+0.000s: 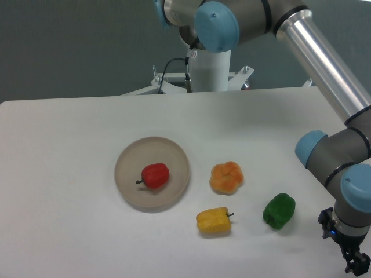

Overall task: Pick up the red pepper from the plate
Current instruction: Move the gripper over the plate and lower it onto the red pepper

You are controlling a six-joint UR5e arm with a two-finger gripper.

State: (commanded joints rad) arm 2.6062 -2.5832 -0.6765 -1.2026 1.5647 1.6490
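Note:
The red pepper (155,175) lies on its side in the middle of the round beige plate (130,155), its dark stem pointing left. The plate sits left of the table's centre. My gripper (358,265) hangs at the bottom right corner of the view, far to the right of the plate and partly cut off by the frame edge. Its fingers are too small and cropped to show whether they are open or shut. Nothing is seen held in them.
An orange pepper (226,177) lies just right of the plate. A yellow pepper (213,220) sits below it and a green pepper (279,211) further right, near the gripper. The arm's links cross the upper right, and its base stands at the table's far edge.

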